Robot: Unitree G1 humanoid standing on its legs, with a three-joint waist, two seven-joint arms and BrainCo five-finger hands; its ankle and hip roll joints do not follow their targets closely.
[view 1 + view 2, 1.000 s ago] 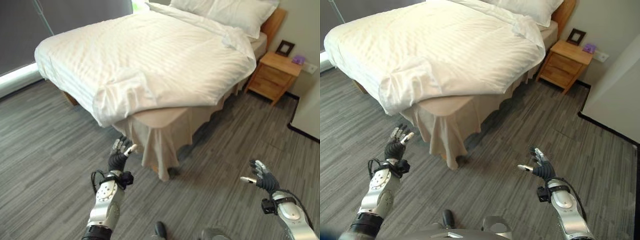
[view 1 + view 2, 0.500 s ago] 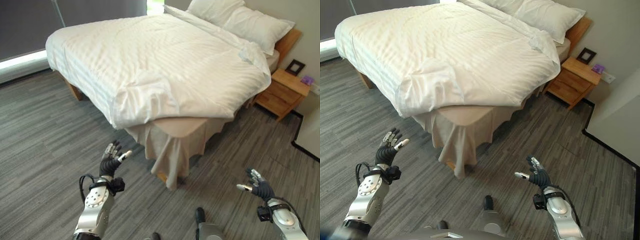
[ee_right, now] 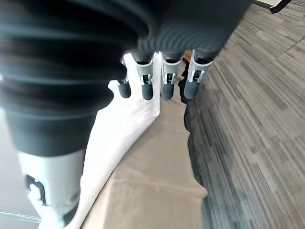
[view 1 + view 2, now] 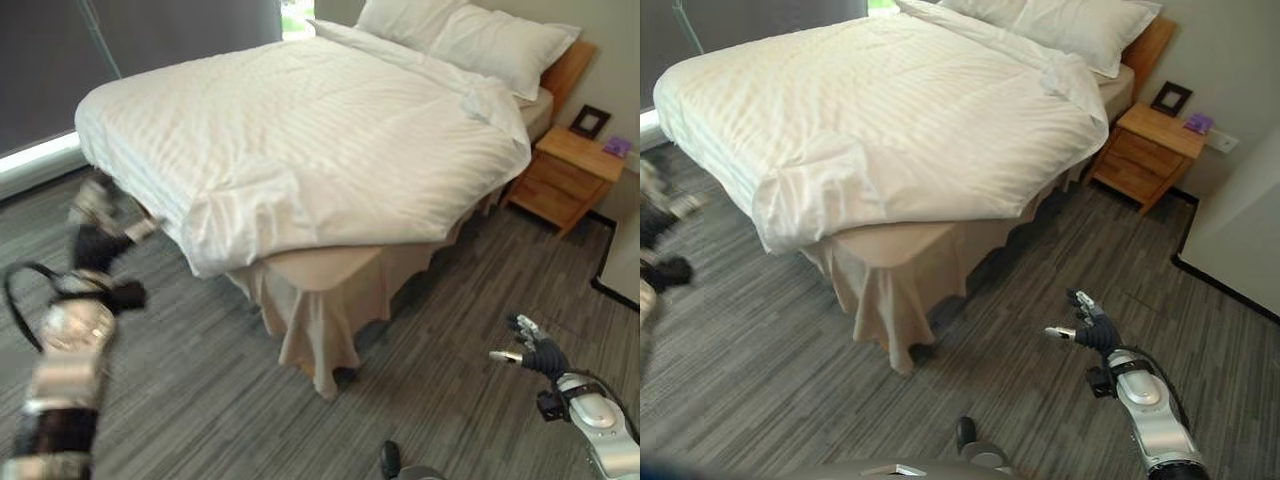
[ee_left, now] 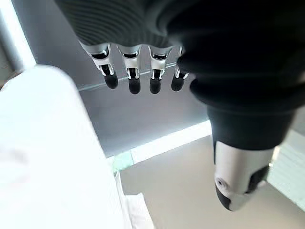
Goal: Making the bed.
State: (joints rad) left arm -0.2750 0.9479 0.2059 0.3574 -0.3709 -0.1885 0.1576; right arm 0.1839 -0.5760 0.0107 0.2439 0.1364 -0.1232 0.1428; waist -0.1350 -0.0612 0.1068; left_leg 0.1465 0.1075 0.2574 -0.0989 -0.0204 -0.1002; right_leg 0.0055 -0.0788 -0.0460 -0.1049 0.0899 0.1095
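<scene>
— White duvet point(image 4: 300, 130) covers most of the bed point(image 4: 330, 290), but is it lying square?
— No — its near corner is folded back on itself, and the beige bed skirt point(image 4: 310, 310) shows bare beneath, hanging to the grey wood-look floor point(image 4: 200, 400).
— Where are the hands?
— Left hand point(image 4: 95, 225) is raised beside the bed's left edge, near the duvet's side but apart from it. Its fingers point(image 5: 133, 78) are fairly straight, thumb apart, holding nothing.
— And the other?
— Right hand point(image 4: 1092, 328) hovers low over the floor, well apart from the bed, fingers point(image 3: 164, 81) loosely extended and empty.
— Anything else?
— Two pillows point(image 4: 470, 30) at the headboard — and a wooden nightstand point(image 4: 565, 170) beside it.
</scene>
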